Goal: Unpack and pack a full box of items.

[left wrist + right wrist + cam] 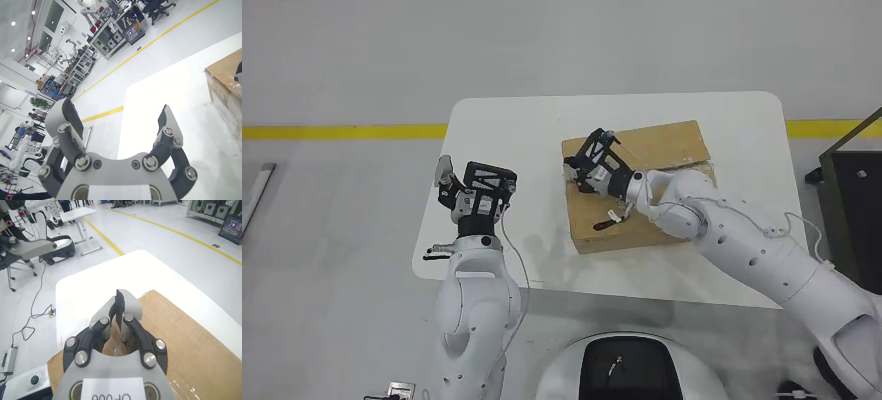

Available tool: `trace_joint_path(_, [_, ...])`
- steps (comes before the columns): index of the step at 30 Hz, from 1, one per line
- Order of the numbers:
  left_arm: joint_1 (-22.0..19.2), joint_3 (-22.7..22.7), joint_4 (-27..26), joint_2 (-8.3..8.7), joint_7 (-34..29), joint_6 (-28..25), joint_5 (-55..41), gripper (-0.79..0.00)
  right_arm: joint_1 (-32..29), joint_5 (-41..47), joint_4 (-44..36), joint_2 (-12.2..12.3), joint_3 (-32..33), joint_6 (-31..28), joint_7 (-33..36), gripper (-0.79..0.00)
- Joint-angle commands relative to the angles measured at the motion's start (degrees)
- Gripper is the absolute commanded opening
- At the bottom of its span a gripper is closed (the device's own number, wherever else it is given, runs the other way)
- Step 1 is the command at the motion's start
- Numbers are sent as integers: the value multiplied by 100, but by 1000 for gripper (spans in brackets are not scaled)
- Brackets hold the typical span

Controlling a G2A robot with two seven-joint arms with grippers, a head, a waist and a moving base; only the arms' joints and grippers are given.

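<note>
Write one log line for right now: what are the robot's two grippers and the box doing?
box: closed, taped, on table | right gripper: shut, over box top | left gripper: open, empty, beside box

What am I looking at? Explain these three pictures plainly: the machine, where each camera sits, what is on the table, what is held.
This is a white robot with two arms, working at a white table with rounded corners. The top view looks down from a camera mounted above the arms. The other two pictures come from cameras on the wrists, each looking along that arm's own fingers. A closed brown cardboard box lies on the table. The left gripper hangs over the table, apart from the box, with its fingers spread open and holding nothing. The right gripper is above one end of the box, its fingers pressed together with nothing between them. Whether it touches the lid cannot be told.
</note>
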Motion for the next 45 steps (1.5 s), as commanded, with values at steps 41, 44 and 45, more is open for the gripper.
trace_joint_path(41, [0,0,0,0,0,0,0,0,-2526,-811,-1896,663,2833,233,929,-785])
trace_joint_path(44, [0,0,0,0,0,0,0,0,-2674,-776,-2023,707,3099,253,1041,-785])
trace_joint_path(45, [0,0,0,0,0,0,0,0,-2726,-735,-2058,718,3188,278,1056,-785])
